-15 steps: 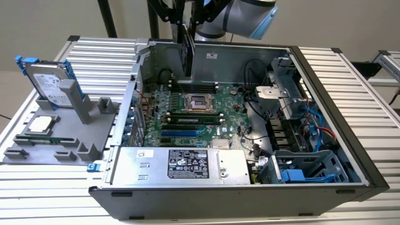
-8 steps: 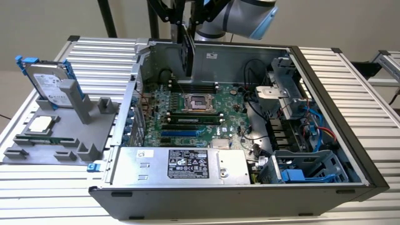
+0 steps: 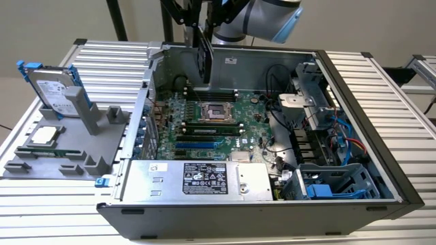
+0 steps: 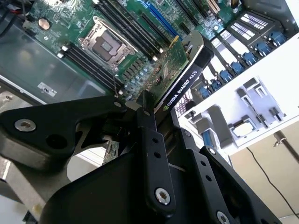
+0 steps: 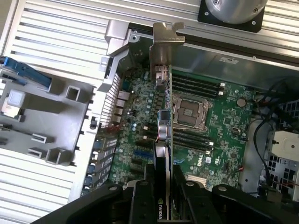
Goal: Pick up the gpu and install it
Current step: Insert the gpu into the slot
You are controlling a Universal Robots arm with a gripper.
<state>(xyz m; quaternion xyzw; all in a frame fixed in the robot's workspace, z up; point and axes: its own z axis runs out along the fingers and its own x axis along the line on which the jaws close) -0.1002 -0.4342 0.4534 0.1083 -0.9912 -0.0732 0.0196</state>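
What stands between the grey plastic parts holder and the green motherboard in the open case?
The case's slotted silver metal wall, seen in the first wrist view and the exterior view.

Records open computer case [image 3: 238, 218] lying on slatted tabletop [image 3: 381, 71], green motherboard [image 3: 256, 125] exposed, power supply [image 3: 197, 178] along near side. Finds gpu [image 3: 205, 58] gripped in black jaws under robot arm [image 3: 262, 20], hanging edge-on over far part of case interior. Notes grey fixture tray [image 3: 68, 148] beside case on exterior view's left, silver hard drive [image 3: 56, 92] with blue rails standing upright in it.
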